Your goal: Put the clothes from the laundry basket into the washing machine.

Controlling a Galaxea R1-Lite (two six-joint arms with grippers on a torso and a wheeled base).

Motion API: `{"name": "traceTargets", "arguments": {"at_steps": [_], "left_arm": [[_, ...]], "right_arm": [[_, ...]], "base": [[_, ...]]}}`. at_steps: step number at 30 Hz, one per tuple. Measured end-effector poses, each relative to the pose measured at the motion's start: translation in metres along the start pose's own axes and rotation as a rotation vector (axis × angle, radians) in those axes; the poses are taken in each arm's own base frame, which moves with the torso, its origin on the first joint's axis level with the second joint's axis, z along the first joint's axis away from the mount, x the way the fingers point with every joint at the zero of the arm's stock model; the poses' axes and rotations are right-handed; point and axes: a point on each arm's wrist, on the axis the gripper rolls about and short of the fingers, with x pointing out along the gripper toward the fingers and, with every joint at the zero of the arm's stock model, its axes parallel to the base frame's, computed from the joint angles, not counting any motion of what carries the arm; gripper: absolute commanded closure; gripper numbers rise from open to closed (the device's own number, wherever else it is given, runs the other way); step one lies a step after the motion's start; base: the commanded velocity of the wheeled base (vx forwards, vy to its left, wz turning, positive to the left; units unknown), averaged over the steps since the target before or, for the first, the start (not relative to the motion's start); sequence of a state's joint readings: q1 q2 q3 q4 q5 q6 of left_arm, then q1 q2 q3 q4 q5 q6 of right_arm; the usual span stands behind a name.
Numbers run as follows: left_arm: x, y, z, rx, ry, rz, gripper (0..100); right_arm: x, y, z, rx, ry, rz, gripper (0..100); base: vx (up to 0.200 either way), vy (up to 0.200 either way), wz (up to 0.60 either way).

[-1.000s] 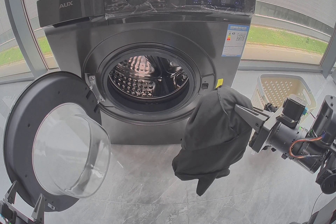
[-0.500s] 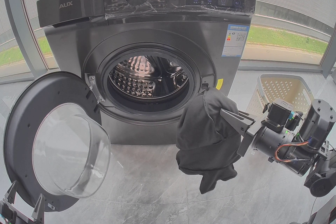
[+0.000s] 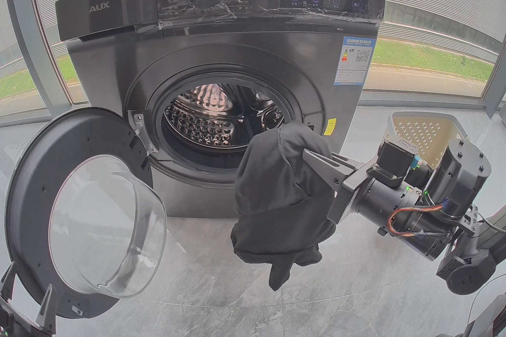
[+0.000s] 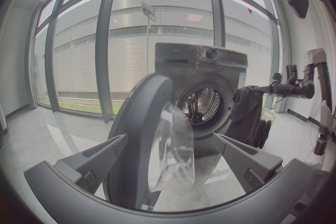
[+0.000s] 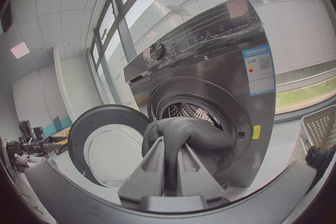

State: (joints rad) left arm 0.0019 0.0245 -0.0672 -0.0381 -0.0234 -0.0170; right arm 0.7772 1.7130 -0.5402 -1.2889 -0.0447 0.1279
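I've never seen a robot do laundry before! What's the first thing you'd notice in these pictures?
A big dark cloth dangles right in front of the washing machine, pinched in the right arm's jaws just beside the round opening. The machine's door is swung wide open on the left, showing the shiny drum inside. A pale laundry basket stands on the floor to the machine's right.

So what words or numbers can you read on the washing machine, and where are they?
Washing machine, top-left panel: a brand name in three pale capitals, which I don't read out.
Blue-topped label on its front: words and a square code, too small to read.
Yellow sticker beside the door opening: too small to read.
Control panel under plastic film: lit symbols, too blurred to read.
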Motion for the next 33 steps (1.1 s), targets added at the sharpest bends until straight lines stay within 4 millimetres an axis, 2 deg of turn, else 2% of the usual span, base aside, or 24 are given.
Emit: {"name": "traceTargets", "arguments": {"at_steps": [3,7,17,23,27,33], "left_arm": [[0.001,-0.002,0.017,0.009,-0.023,-0.059,0],[0.011,-0.004,0.031,0.014,0.023,-0.156,0],[0.064,-0.01,0.068,0.006,0.195,-0.45,0],[0.1,-0.023,0.077,0.006,0.259,-0.617,0],[0.126,-0.034,0.082,0.012,0.234,-0.661,0],[0.163,-0.051,0.078,0.021,0.251,-0.717,0]], "right_arm": [[0.006,0.003,0.0,0.011,-0.009,0.012,100],[0.014,0.007,0.0,0.018,-0.02,0.024,100],[0.033,0.011,-0.007,0.036,-0.063,0.071,100],[0.04,0.011,-0.012,0.041,-0.058,0.079,100],[0.043,0.011,-0.015,0.042,-0.054,0.077,100],[0.047,0.01,-0.019,0.04,-0.049,0.069,100]], "base": [[0.0,0.0,0.0],[0.0,0.0,0.0],[0.0,0.0,0.0],[0.0,0.0,0.0],[0.0,0.0,0.0],[0.0,0.0,0.0]]}}
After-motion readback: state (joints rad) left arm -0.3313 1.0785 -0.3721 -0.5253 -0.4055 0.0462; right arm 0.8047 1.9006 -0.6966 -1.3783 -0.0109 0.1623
